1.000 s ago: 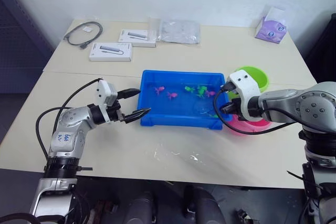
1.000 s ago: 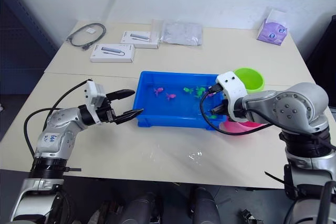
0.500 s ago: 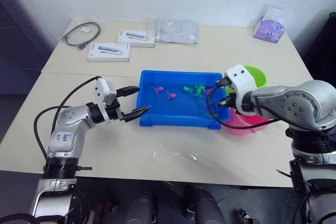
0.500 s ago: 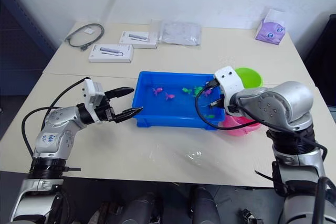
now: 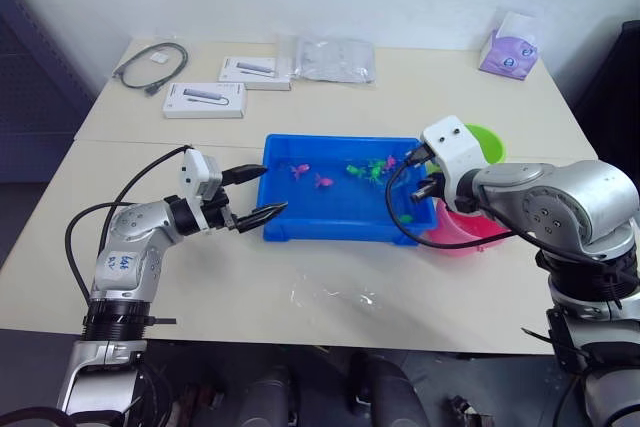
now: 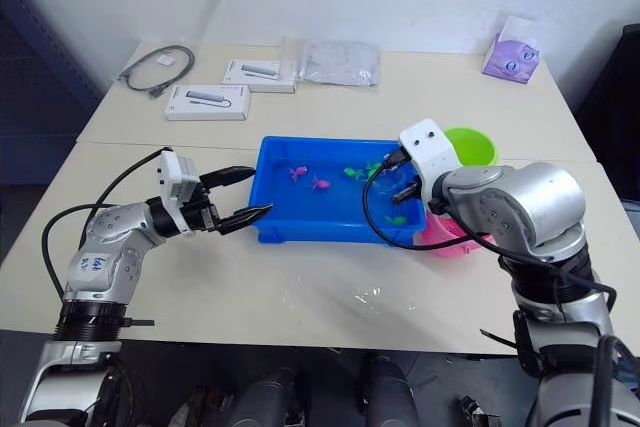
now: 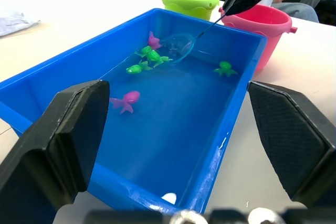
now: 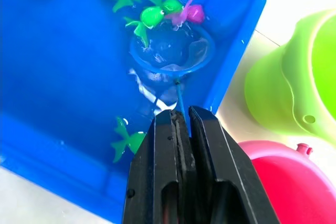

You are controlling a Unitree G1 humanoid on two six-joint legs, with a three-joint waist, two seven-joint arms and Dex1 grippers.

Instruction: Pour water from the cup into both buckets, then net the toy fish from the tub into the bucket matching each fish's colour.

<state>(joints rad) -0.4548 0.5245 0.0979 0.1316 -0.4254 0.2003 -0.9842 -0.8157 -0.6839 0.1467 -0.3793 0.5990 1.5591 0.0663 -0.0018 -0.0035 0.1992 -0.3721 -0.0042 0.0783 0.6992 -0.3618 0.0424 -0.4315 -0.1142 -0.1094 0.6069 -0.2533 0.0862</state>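
The blue tub (image 5: 330, 234) holds water and several toy fish: two pink ones (image 5: 323, 181) at the left, and green ones with a pink one (image 8: 157, 15) bunched at the far right. Another green fish (image 8: 129, 141) floats alone. My right gripper (image 8: 181, 115) is shut on the net's thin handle. The net's blue hoop (image 8: 157, 67) dips into the water, its rim touching the bunched fish. The green bucket (image 5: 488, 143) and pink bucket (image 5: 462, 239) stand at the tub's right end. My left gripper (image 5: 273, 189) is open at the tub's left wall. The cup is partly in view behind the pink bucket.
At the back of the table lie two white boxes (image 5: 207, 99), a black cable (image 5: 150, 61), a clear plastic bag (image 5: 335, 59) and a purple tissue pack (image 5: 506, 49). A wet patch (image 5: 335, 295) glistens in front of the tub.
My right gripper has barely moved, and the net is still by the bunched fish. The left arm has stayed put.
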